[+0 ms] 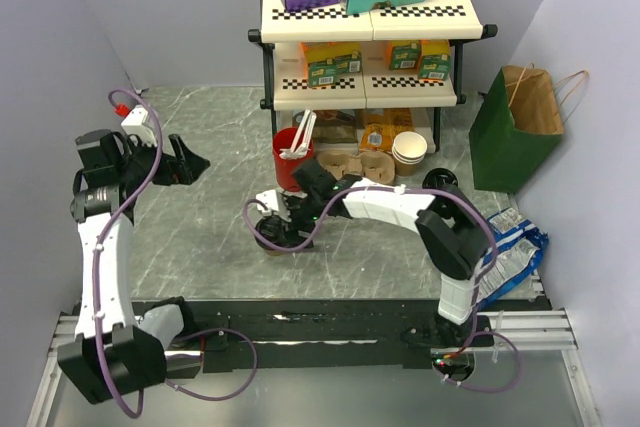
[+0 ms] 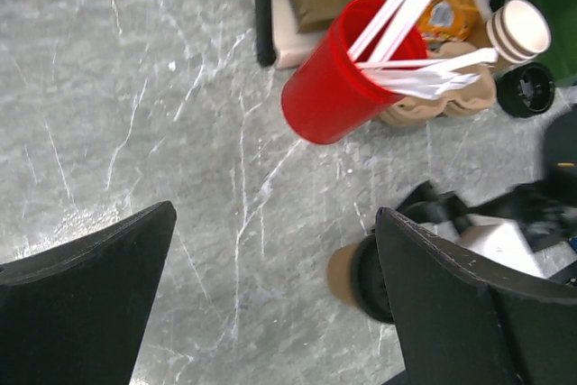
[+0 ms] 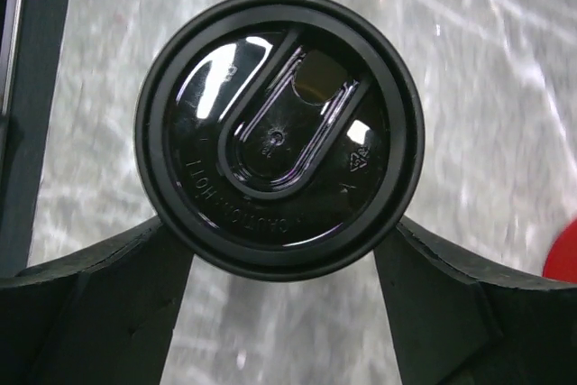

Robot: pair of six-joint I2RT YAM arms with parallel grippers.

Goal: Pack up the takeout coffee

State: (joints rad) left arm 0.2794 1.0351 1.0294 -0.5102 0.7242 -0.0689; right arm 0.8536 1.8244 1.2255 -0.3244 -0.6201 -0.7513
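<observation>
The packing is barely begun. The coffee cup [image 1: 270,231] is near the middle of the tabletop [image 1: 200,247], a little towards the near edge and in front of the red cup [image 1: 290,157]. Its black lid [image 3: 278,132] is already on. The right arm's fingers [image 3: 108,295] pinch it from both sides just under the lid's rim, with no gap showing. Whether it has left the surface cannot be told. The green paper bag [image 1: 515,127], the likely place for it, stands open near the far right corner, well apart from the cup. The lift, the carry across and the lowering in all seem left to do. The left arm's fingers [image 2: 81,277] are spread wide and empty over the left side.
</observation>
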